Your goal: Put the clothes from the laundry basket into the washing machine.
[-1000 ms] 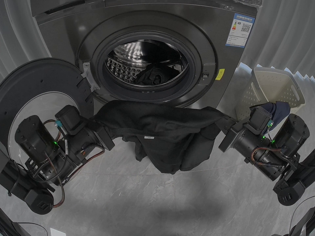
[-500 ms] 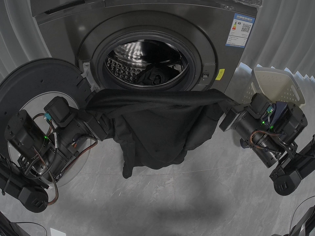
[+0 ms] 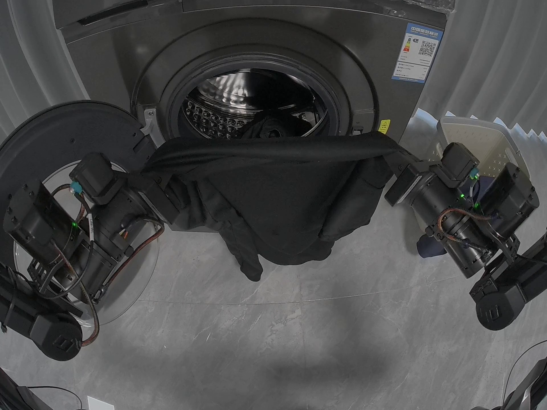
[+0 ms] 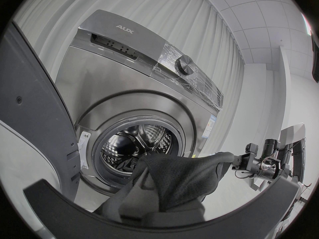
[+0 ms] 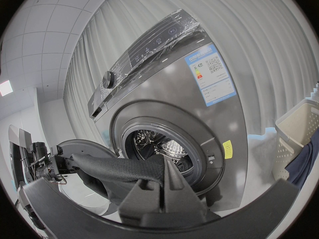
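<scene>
A black garment (image 3: pixel 268 195) hangs stretched between my two grippers, just in front of the washing machine's open drum (image 3: pixel 250 115). My left gripper (image 3: pixel 155 173) is shut on its left end, beside the open door (image 3: pixel 62 138). My right gripper (image 3: pixel 394 156) is shut on its right end, near the laundry basket (image 3: pixel 484 143). The garment's top edge sits level with the lower rim of the drum opening, and its lower part dangles toward the floor. Dark clothes (image 3: pixel 270 129) lie inside the drum. In the right wrist view the closed fingers (image 5: pixel 164 186) pinch the black garment (image 5: pixel 116 170); the left wrist view shows the garment (image 4: pixel 172 183) bunched at the gripper.
A dark blue garment (image 5: pixel 304 163) hangs over the rim of the cream basket (image 5: pixel 295 126), which stands on the floor right of the machine. The round door stands swung open to the left. Grey floor (image 3: pixel 273 337) lies in front. White curtains hang behind.
Both grippers have lifted the black garment and carried it toward the machine; it rose from below the drum opening to level with its lower rim and pulled taut.
</scene>
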